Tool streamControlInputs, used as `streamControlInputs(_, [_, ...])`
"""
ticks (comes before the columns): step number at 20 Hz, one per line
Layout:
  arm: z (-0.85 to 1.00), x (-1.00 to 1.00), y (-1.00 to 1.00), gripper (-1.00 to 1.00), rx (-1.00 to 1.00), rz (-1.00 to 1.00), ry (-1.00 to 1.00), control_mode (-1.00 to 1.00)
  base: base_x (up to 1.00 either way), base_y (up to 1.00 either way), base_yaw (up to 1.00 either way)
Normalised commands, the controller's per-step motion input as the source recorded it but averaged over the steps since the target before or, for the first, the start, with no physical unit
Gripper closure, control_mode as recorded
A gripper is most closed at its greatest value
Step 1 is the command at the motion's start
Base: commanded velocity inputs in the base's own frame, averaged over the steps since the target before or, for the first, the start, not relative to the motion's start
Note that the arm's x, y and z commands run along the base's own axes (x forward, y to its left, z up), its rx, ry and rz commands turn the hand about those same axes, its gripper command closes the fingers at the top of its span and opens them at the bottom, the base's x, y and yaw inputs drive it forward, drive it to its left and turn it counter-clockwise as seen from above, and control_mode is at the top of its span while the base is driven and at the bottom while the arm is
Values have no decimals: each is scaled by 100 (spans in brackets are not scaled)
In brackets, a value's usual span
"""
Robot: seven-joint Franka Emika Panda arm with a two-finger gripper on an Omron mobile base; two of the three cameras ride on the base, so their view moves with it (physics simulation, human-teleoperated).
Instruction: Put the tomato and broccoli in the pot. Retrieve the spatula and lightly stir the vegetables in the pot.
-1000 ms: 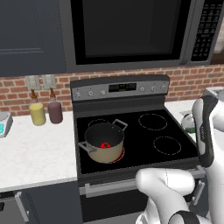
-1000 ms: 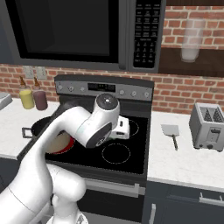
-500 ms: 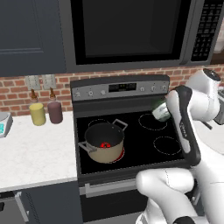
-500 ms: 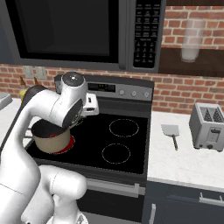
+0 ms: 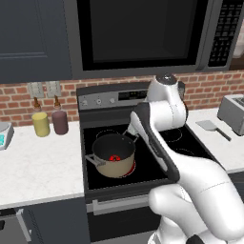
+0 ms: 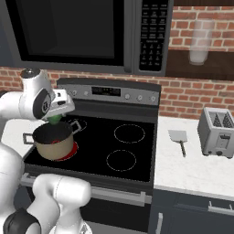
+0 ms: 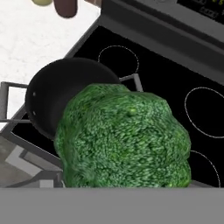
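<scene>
Black glass cooktop (image 6: 132, 151): spreads beneath the fingers, with ring marks on its surface; white counter lies on both sides of it.
Toaster (image 6: 218, 132): silver, on the counter at the far end from the fingers, well apart from them.
Pot (image 5: 113, 155): tan sides and dark inside, on the front burner just below the fingers and a little to one side; its grey loop handles stick out at opposite sides.
Gripper (image 6: 55, 117): hangs above the back rim of the pot, fingers spread wide around the broccoli; the finger tips themselves are hidden behind it in the hand view, so contact on each side is likely, not certain.
Broccoli (image 7: 124, 138): bumpy green head between the fingers, up in the air, overlapping the pot's mouth in the hand view; a green patch of it shows under the hand in the right base view.
Spatula (image 6: 178, 138): flat grey blade and thin dark handle, lying on the counter between cooktop and toaster, well apart from the fingers.
Tomato (image 5: 114, 157): small and red, at the bottom of the pot, below the fingers.
</scene>
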Motion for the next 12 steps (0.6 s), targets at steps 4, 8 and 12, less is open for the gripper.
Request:
streamControlInputs(4, [-60,13,88,100,-10,0,7,-100,0,0,0])
streamControlInputs(8, [-41,21,65,100,0,0,15,-100,0,0,0])
streamControlInputs(12, [-33,38,24,100,0,0,9,-100,0,0,0])
